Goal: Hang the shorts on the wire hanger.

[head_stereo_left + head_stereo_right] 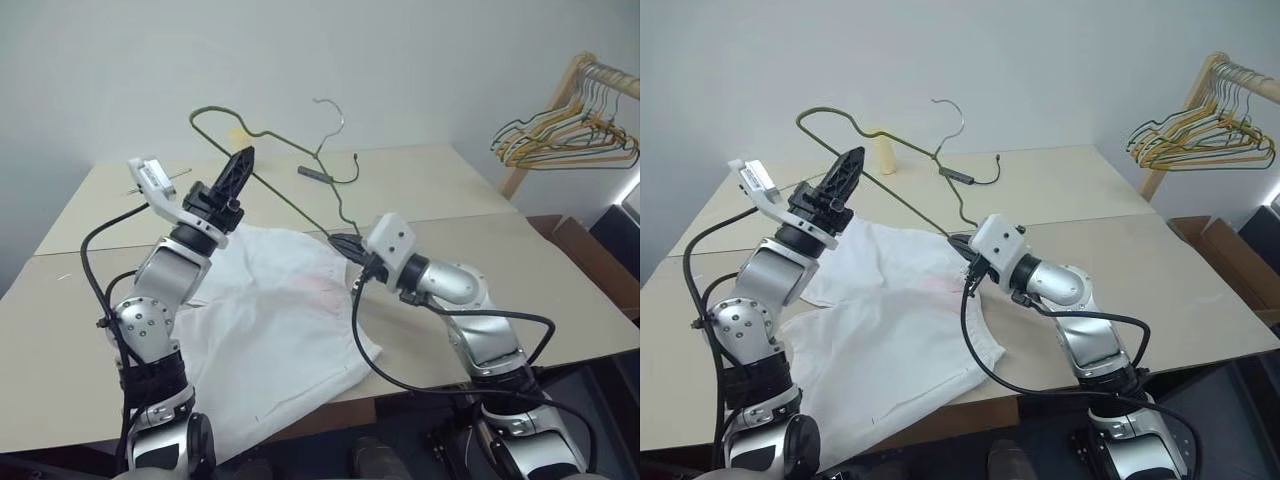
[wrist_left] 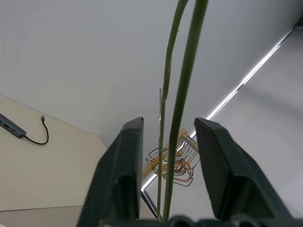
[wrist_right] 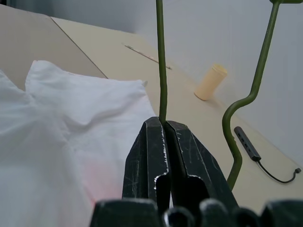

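The beige desk (image 1: 520, 260) carries the shorts (image 1: 270, 330), which lie spread flat and white in front of the robot, with a faint pink mark near the middle and one edge hanging over the near rim. The wire hanger (image 1: 280, 195) is lifted off the desk above the far part of the shorts, slanting from high on the robot's left down to its right, hook uppermost.

The right end effector (image 3: 163, 125) is clenched on the hanger's lower wire, just above the shorts' far right corner. The left end effector (image 2: 163, 142) points upward at the hanger's upper part; two strands of wire pass between its fingers (image 2: 125, 165) with a gap on each side, so it straddles the wire and does not pinch it.

Farther back on the desk lie a small dark adapter with a cable (image 1: 318, 173) and a pale yellow cylinder (image 1: 886, 156). A bunch of coloured hangers (image 1: 565, 140) hangs on a wooden rack at the right.
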Motion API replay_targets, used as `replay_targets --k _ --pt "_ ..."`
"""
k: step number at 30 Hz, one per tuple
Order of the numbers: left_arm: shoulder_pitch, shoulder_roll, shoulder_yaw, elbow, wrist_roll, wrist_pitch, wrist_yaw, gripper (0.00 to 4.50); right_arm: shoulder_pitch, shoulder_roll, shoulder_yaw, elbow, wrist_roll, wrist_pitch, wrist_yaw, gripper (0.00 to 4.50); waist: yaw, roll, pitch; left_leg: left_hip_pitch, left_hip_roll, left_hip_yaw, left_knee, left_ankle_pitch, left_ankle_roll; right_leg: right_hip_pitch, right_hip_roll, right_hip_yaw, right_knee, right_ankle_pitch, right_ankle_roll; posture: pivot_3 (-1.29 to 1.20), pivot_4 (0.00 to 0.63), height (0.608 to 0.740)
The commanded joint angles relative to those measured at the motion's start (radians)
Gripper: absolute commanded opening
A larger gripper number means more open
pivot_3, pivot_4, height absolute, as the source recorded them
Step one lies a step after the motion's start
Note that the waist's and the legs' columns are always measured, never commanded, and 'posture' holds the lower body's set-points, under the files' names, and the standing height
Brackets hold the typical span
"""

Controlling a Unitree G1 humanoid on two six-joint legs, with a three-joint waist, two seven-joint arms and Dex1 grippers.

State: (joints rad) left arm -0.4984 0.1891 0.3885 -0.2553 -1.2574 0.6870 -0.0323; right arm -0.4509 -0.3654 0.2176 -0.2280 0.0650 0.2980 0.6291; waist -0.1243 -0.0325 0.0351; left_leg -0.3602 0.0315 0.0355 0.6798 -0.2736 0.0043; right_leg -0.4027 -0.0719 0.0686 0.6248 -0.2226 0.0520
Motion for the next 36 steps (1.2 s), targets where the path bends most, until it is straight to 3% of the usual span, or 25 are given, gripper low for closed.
replay_targets --k 1,3,7,12,17,21,25,29,32,36 --pt "-0.020 -0.004 -0.001 0.003 -0.006 -0.031 0.005 0.53 -0.008 0.005 -0.012 -0.026 -0.002 -0.021 -0.013 0.00 0.001 0.000 0.000 0.000 0.000 0.000 0.000 0.000 0.000 0.000 0.000 0.000 0.000 0.000 0.000 -0.09 0.000 0.740" --pt "-0.017 -0.004 -0.003 0.002 -0.006 -0.036 0.005 0.02 -0.004 0.003 -0.008 -0.027 -0.014 -0.035 -0.017 0.00 0.001 0.000 0.000 0.000 0.000 0.000 0.000 0.000 0.000 0.000 0.000 0.000 0.000 0.000 0.000 -0.09 0.000 0.740" --pt "-0.004 0.007 -0.032 -0.015 0.054 -0.062 -0.023 0.02 -0.005 0.000 -0.002 -0.025 -0.035 -0.043 -0.022 0.00 0.000 0.000 0.000 0.000 0.000 0.000 0.000 0.000 0.000 0.000 0.000 0.000 0.000 0.000 0.000 -0.09 0.000 0.740" --pt "0.021 0.023 -0.098 -0.062 0.176 -0.122 -0.112 0.00 -0.012 -0.013 0.009 -0.028 -0.058 -0.056 -0.010 1.42 0.000 0.000 0.000 0.000 0.000 0.001 0.000 0.000 0.000 0.000 0.000 0.000 -0.001 0.000 0.000 -0.09 0.000 0.740" --pt "0.030 0.043 -0.103 -0.039 0.248 -0.185 -0.214 0.00 0.003 -0.022 -0.012 -0.043 -0.029 -0.064 0.018 3.21 -0.001 0.000 0.000 0.000 0.000 0.001 0.000 0.000 0.000 0.000 0.000 0.000 -0.001 0.000 0.000 -0.09 0.000 0.740" --pt "0.028 0.105 -0.064 0.017 0.268 -0.216 -0.315 0.00 0.010 -0.048 -0.068 -0.092 0.104 0.060 0.092 4.48 -0.001 0.000 0.000 0.000 0.001 0.001 0.000 0.000 0.000 0.000 0.001 0.000 -0.001 0.000 0.000 -0.09 0.000 0.740" --pt "0.055 0.223 -0.012 0.031 0.208 -0.207 -0.577 0.00 -0.026 -0.168 -0.164 -0.106 0.379 0.359 0.279 4.48 -0.001 0.000 0.001 -0.001 0.001 0.001 0.000 0.000 0.000 0.000 0.001 0.000 -0.001 0.000 0.000 -0.09 0.000 0.740" --pt "0.090 0.326 0.057 0.023 0.035 -0.130 -0.857 0.00 -0.083 -0.316 -0.193 -0.014 0.586 0.544 0.520 4.48 -0.003 0.000 0.001 -0.002 0.002 0.001 -0.001 0.000 0.000 -0.001 0.000 -0.002 -0.003 -0.001 0.000 -0.09 0.000 0.740" --pt "0.066 0.368 0.090 0.060 -0.048 -0.088 -0.952 0.00 -0.148 -0.364 -0.142 0.085 0.623 0.590 0.648 4.48 -0.003 -0.001 0.001 -0.002 0.002 0.001 -0.001 0.000 0.000 -0.001 0.001 -0.003 -0.003 -0.002 0.001 -0.09 0.000 0.740" --pt "0.015 0.374 0.089 0.088 -0.085 -0.072 -0.992 0.00 -0.244 -0.325 -0.090 0.194 0.621 0.632 0.691 4.48 -0.005 -0.001 0.001 -0.001 0.003 0.001 0.000 0.000 0.001 0.000 0.002 -0.002 -0.003 -0.005 0.005 -0.09 0.000 0.740"
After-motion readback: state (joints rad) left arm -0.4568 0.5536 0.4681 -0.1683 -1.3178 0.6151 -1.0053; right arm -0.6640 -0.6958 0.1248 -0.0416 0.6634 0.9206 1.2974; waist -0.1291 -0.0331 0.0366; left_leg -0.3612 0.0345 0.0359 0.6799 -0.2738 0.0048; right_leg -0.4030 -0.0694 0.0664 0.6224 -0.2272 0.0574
